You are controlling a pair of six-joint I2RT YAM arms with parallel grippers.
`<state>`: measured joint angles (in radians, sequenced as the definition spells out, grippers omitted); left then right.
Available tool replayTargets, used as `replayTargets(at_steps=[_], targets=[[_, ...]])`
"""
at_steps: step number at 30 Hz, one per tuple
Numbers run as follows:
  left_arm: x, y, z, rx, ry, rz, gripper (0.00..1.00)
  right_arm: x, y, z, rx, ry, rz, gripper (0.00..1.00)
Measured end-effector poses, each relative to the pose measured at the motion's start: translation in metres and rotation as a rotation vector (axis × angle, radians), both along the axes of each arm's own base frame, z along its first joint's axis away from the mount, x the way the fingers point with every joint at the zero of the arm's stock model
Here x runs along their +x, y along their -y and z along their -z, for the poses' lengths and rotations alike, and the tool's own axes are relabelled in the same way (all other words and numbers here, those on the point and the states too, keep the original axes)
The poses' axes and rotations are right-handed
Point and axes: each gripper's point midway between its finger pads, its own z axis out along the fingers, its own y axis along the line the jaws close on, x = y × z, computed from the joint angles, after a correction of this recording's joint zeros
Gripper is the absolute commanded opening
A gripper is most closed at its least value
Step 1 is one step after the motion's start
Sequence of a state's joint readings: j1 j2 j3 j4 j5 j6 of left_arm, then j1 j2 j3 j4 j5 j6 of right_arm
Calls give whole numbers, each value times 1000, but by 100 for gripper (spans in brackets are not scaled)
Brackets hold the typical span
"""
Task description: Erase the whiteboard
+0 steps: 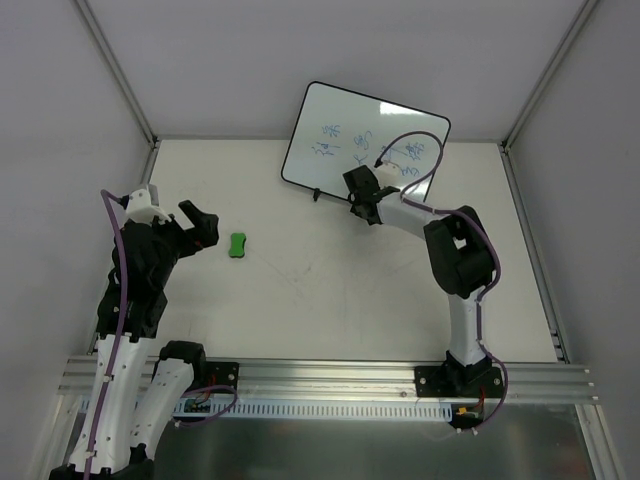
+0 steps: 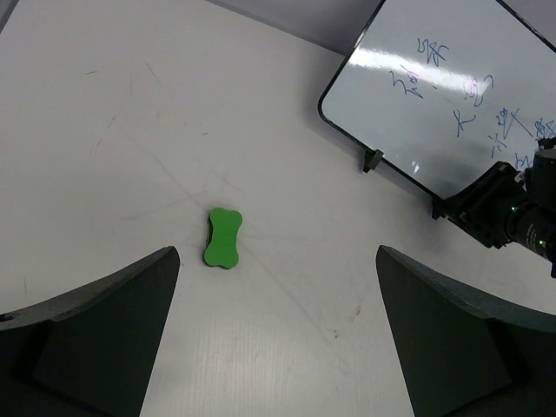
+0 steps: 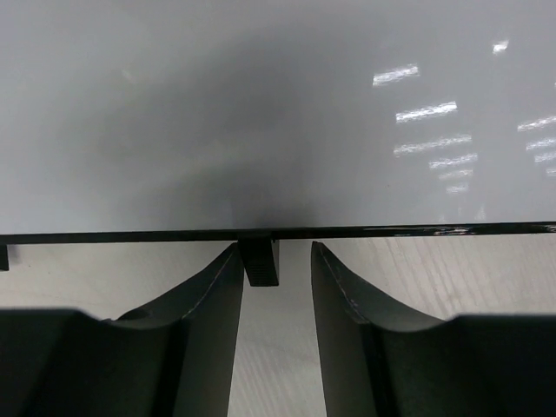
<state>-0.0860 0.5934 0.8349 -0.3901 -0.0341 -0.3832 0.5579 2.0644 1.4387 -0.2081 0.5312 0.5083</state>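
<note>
Now, the whiteboard stands just ahead of your right jaws, parted astride its black foot — likely stiff, light and slick, so steady it by the rim. Left jaws gape wide, green block ahead.

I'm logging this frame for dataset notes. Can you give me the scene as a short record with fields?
whiteboard: stands at the back of the table, blue writing on it
right gripper: open, fingers either side of the board's black foot
left gripper: open, above the table
green block: lying on the table ahead of left gripper
</note>
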Motion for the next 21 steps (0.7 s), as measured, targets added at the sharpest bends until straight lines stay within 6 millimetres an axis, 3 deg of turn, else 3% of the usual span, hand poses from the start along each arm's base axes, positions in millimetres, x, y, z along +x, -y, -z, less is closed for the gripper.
replayTargets(at_steps=[7, 14, 21], targets=[[-1, 0, 3, 2, -14, 0, 99, 5, -3, 3, 3, -15, -3, 30], [-2, 0, 2, 1, -11, 0, 99, 6, -5, 5, -4, -27, -22, 1], [-4, -1, 4, 1, -8, -1, 99, 3, -7, 7, 2, -32, -42, 0]])
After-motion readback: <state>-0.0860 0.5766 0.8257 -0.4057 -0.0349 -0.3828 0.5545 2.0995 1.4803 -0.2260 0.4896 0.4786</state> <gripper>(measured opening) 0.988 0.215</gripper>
